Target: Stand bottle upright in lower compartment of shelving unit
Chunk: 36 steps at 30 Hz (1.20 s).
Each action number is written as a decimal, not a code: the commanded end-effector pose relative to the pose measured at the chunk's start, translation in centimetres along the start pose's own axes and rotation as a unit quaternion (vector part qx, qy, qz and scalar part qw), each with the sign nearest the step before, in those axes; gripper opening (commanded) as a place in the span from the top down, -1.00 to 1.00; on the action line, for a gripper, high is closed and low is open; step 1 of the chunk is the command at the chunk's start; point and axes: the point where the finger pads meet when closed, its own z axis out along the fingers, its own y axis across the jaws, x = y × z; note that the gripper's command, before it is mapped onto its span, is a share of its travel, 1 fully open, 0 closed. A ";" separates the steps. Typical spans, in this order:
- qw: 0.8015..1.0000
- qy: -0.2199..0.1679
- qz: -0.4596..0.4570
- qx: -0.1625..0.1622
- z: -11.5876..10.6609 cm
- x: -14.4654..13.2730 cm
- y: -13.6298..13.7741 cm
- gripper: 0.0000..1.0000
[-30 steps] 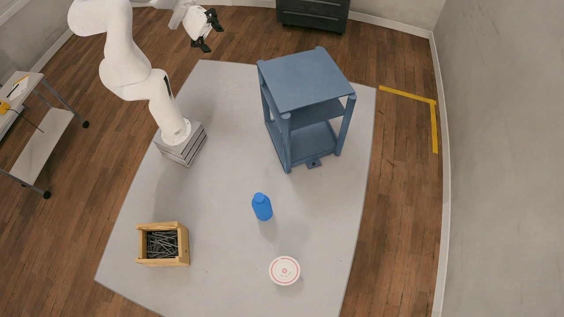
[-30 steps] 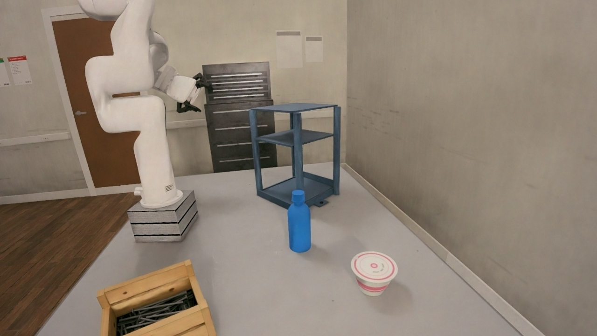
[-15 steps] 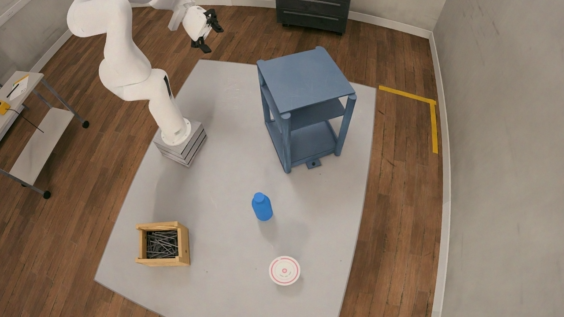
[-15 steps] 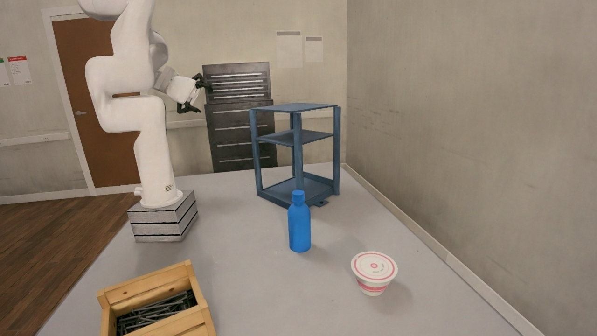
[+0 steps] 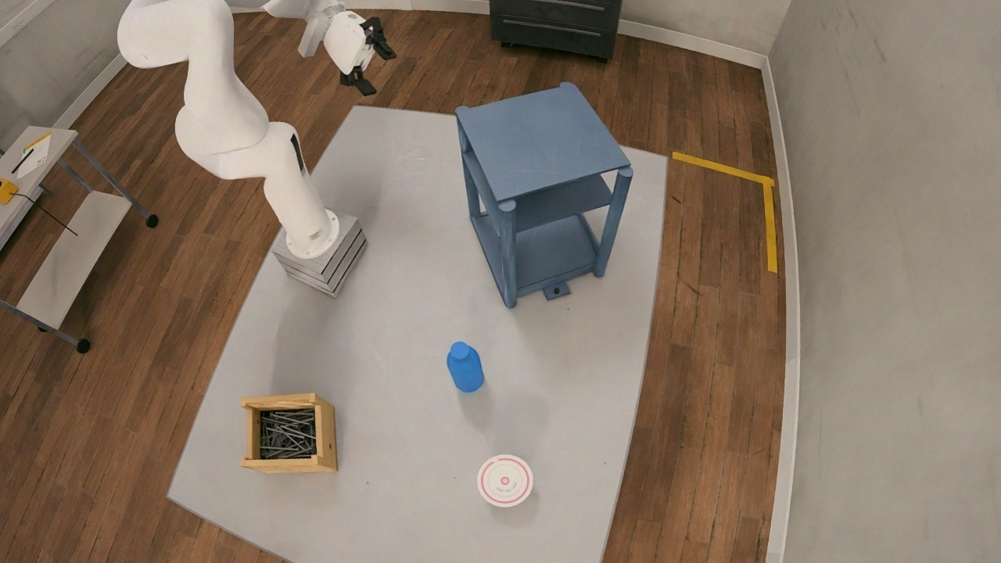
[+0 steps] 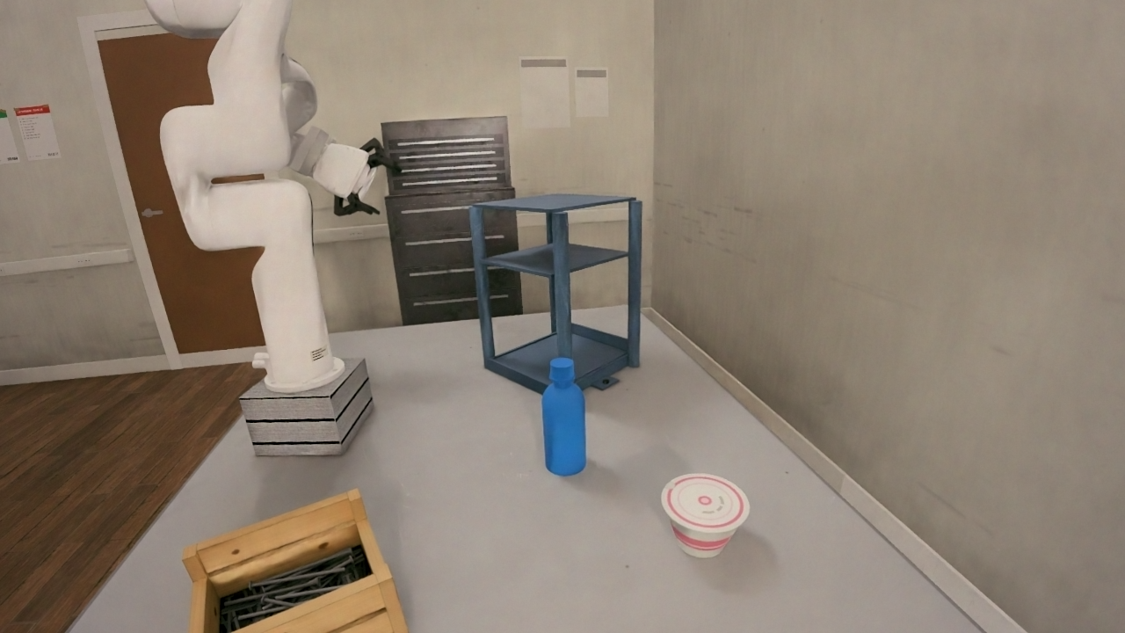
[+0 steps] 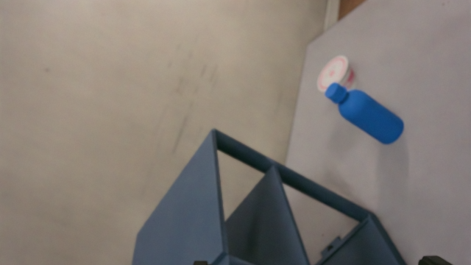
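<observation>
The blue bottle [image 5: 465, 367] stands upright, cap up, on the grey mat in front of the blue shelving unit [image 5: 540, 188]. It also shows in the exterior view [image 6: 563, 419] and in the wrist view [image 7: 364, 113]. The shelving unit [image 6: 556, 287] has a top, a middle shelf and a lower compartment [image 6: 550, 358] that is empty. My gripper [image 5: 368, 59] is open and empty, held high to the left of the unit, far from the bottle. It also shows in the exterior view [image 6: 366, 178].
A white cup with red rings [image 5: 504, 479] stands near the bottle, toward the mat's front. A wooden crate of nails [image 5: 288, 432] sits at the front left. A dark drawer cabinet [image 6: 450, 216] stands behind the shelving unit. A wall runs along the right.
</observation>
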 end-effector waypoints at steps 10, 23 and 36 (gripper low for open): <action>0.999 -0.013 0.030 -0.006 0.0 -0.2 0.3 -1.00; 0.998 -0.027 0.060 -0.013 0.0 -0.5 0.8 -1.00; 0.994 -0.041 0.096 -0.022 0.1 -0.7 1.3 -1.00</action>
